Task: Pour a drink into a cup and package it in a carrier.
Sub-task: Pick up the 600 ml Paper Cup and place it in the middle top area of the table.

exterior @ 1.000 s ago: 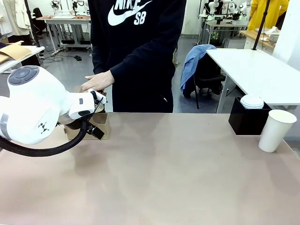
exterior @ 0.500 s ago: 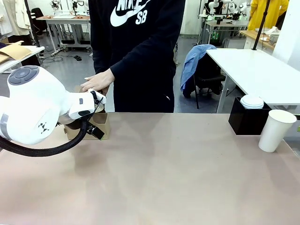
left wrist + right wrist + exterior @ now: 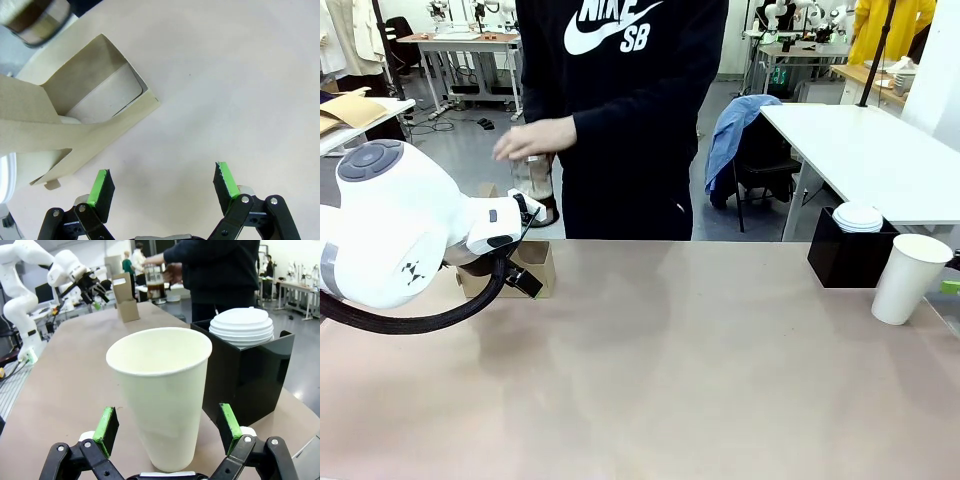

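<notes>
Since half a second ago, the person's hand (image 3: 533,138) has lifted the banded glass press jug (image 3: 534,182) holding the dark drink (image 3: 155,291) off the counter (image 3: 670,380), upper left of frame; pouring looks imminent. The folded brown cardboard carrier (image 3: 535,268) sits below it, with the left pincer (image 3: 162,175) spread empty beside it. At right, the right pincer (image 3: 166,420) is spread just short of the smooth white paper cup (image 3: 910,277), not touching it.

Carrier (image 3: 542,262) far left; cup (image 3: 910,277) far right, box (image 3: 845,262) behind; jug (image 3: 535,185) seemingly above carrier.
</notes>
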Controlling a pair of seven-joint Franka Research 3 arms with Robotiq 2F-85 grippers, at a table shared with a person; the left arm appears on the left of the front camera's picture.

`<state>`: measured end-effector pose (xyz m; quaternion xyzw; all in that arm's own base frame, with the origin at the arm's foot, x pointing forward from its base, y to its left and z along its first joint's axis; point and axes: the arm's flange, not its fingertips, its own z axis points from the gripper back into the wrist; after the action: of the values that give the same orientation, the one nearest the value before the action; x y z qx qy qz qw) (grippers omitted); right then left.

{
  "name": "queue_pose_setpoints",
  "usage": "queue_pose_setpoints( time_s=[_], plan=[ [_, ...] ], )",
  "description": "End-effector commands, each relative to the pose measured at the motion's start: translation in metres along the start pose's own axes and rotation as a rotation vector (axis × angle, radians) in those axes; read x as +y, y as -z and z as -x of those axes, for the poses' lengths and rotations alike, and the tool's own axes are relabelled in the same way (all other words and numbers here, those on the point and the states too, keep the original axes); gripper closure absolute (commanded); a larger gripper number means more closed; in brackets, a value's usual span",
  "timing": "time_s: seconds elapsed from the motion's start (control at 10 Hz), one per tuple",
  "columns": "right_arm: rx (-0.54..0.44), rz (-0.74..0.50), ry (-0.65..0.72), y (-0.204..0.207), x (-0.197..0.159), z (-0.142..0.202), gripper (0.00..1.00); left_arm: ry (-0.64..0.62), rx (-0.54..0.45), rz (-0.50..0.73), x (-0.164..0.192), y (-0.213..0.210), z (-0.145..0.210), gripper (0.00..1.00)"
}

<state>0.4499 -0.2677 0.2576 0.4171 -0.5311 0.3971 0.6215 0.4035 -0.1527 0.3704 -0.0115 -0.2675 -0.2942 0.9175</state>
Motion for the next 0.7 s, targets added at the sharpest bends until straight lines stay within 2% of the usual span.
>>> queue_pose_setpoints(
  time_s=[0.0,0.6],
  plan=[
    [-0.018,0.016,-0.05,0.01,0.001,0.005,0.0,-0.001,0.0,0.001,0.0,0.0,0.0,0.0],
    [-0.021,-0.033,-0.044,0.05,-0.01,0.009,0.0,-0.001,0.0,0.001,0.0,0.0,0.0,0.0]
  ],
)
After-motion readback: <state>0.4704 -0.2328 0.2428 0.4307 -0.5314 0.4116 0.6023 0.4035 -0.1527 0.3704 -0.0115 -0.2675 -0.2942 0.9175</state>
